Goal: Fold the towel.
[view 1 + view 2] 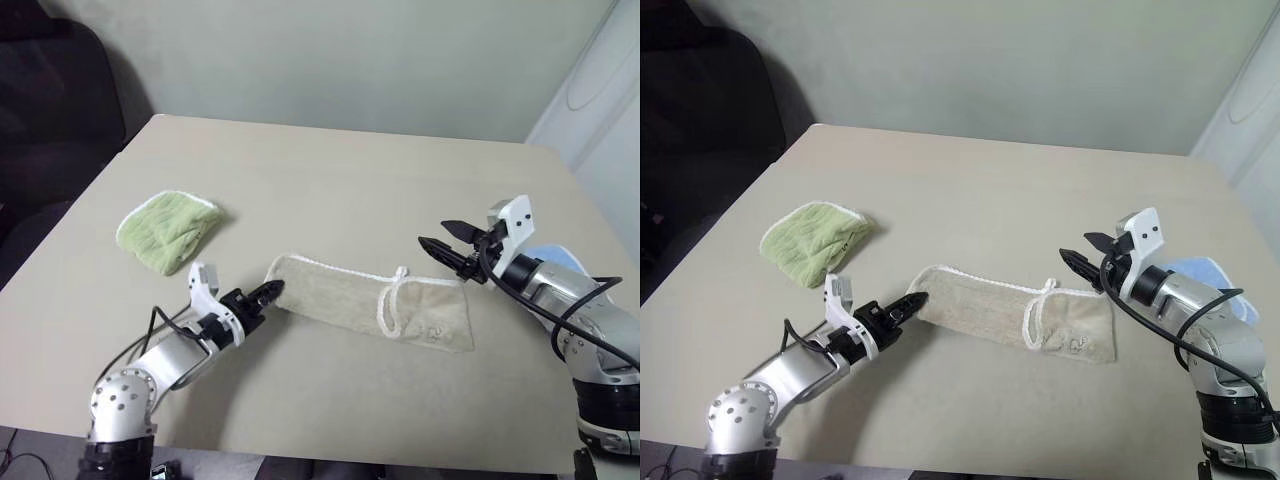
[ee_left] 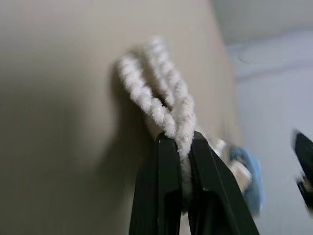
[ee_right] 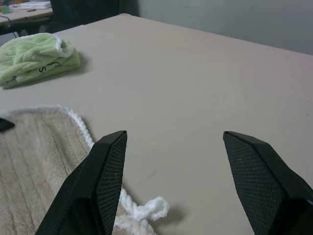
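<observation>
Left gripper (image 2: 182, 147) pinching the towel (image 2: 161, 93) edging

Its black fingers (image 2: 159, 186) are clamping white corded edging at lower centre; a light blue towel (image 2: 250, 176) is blurring at lower right.

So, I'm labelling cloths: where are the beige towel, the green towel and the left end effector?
beige towel (image 1: 345, 300): left eye view, ribbed middle.
green towel (image 1: 165, 228): left eye view, centre of the bundle.
left end effector (image 1: 272, 290): left eye view, fingertips at the towel's end.
</observation>
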You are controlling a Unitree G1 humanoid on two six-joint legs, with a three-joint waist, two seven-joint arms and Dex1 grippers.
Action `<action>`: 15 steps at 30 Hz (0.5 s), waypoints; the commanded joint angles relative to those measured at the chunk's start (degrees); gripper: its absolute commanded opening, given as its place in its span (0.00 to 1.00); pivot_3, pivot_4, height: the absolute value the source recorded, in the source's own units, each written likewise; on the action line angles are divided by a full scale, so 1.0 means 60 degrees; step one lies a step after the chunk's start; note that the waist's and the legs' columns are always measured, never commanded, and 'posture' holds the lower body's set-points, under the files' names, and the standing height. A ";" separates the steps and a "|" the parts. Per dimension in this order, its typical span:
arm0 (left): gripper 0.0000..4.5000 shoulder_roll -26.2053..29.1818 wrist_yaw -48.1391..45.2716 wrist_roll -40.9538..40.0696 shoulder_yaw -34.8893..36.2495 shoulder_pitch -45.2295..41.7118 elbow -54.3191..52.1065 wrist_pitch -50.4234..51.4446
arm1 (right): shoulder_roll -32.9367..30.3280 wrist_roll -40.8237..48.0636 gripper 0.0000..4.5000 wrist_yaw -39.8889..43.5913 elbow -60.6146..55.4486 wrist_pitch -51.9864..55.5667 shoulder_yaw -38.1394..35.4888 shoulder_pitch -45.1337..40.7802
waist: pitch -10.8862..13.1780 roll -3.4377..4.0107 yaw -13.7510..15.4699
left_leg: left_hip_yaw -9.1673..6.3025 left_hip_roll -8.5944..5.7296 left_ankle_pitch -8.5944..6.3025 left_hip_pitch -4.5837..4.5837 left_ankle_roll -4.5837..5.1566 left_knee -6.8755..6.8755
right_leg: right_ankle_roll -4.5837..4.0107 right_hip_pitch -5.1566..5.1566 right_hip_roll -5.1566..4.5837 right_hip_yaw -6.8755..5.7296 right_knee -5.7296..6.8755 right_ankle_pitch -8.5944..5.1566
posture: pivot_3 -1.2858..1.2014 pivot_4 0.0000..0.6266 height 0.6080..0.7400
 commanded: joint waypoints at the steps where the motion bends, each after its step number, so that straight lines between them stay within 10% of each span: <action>1: 0.01 0.0506 -0.1334 0.0919 -0.0609 -0.0775 -0.0748 0.0412 | -0.0171 -0.0073 0.74 -0.0094 -0.0081 -0.0096 -0.0394 0.0002 | 0.0000 -0.0001 0.0013 | -0.0002 -0.0004 -0.0001 0.0002 0.0002 0.0000 | -0.0029 0.0004 -0.0002 0.0001 -0.0003 0.0016 | 0.52 0.24 1.00; 15: 0.01 -0.0911 -0.5254 0.4966 -0.4325 -0.6183 0.1778 0.1462 | -0.0329 -0.0514 0.74 -0.0747 0.0219 -0.0136 -0.1226 0.0225 | 0.0004 -0.0021 0.0059 | -0.0016 -0.0024 0.0008 -0.0020 0.0018 0.0011 | -0.0034 0.0008 -0.0046 -0.0002 -0.0009 0.0020 | 0.52 0.24 1.00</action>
